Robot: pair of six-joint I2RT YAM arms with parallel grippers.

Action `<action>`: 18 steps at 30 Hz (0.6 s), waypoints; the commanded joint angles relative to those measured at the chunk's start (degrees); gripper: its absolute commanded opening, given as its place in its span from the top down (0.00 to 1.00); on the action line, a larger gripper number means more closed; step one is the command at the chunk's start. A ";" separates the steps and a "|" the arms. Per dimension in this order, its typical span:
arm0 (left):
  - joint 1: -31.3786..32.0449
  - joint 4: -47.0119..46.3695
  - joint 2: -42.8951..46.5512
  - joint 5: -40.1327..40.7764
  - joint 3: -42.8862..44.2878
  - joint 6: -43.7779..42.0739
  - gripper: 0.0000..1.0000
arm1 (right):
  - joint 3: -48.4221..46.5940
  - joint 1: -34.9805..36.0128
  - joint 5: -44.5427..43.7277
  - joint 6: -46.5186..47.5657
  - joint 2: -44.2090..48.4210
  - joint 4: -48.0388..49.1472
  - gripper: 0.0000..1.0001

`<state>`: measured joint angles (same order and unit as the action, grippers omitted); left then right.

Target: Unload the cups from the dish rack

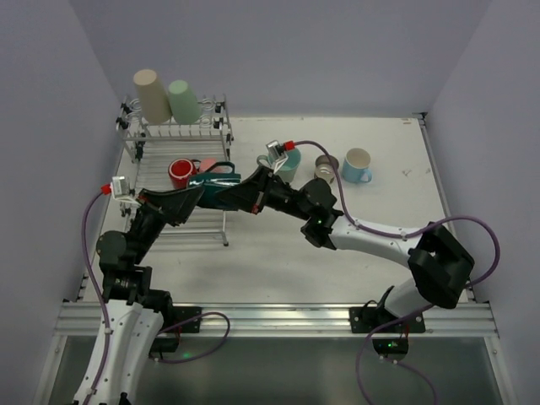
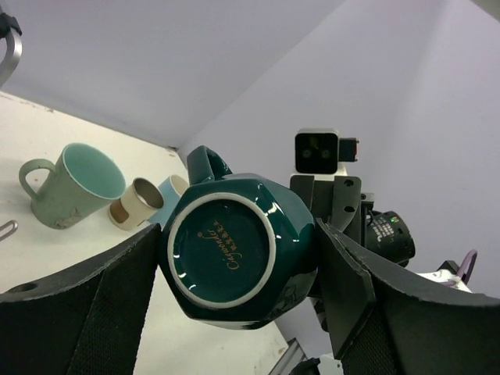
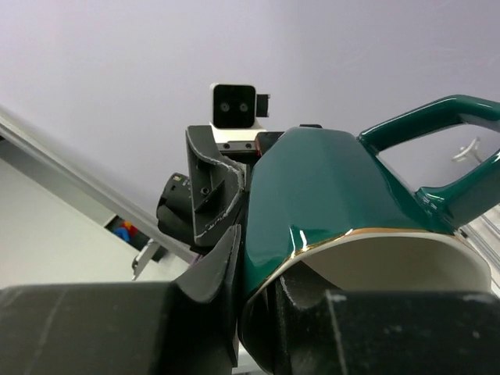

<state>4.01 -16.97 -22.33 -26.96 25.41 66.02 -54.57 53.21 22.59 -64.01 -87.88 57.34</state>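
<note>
A dark green mug [image 1: 218, 183] hangs in the air over the dish rack's [image 1: 137, 145] front right part, held by my right gripper. My left gripper [image 1: 206, 189] is opening around its body, and the mug's base [image 2: 223, 250] faces the left wrist camera between the two pads. My right gripper [image 1: 235, 192] is shut on the rim of the dark green mug [image 3: 336, 195], one finger [image 3: 223, 266] outside the wall and one inside. On the rack's raised tier, a beige cup [image 1: 152, 95] and a mint green cup [image 1: 180, 99] stand upside down. A red cup [image 1: 180, 173] and a pink cup [image 1: 207, 164] sit lower in the rack.
Three cups stand on the table right of the rack: a pale teal mug [image 1: 289, 167], a small grey-brown cup [image 1: 326, 166] and a light blue mug [image 1: 358, 165]. The right arm stretches across the table's middle. Walls close in the left, back and right sides.
</note>
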 commanded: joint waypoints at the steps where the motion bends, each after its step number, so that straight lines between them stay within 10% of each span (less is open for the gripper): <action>1: 0.82 -0.53 -0.52 -3.71 3.76 -4.92 0.20 | 1.04 0.05 -6.67 5.98 4.81 -2.13 1.00; 5: 0.74 7.54 -3.68 -4.94 9.82 -13.52 0.00 | 3.50 -0.30 -9.75 13.71 11.40 -17.19 1.00; 18: 0.74 33.14 -6.24 17.54 12.93 -37.45 0.00 | -11.43 -5.04 -27.51 45.89 18.28 -75.16 1.00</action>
<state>4.58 9.50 -28.99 -17.39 41.06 34.26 -57.41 49.82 0.43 -28.88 -68.05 -6.66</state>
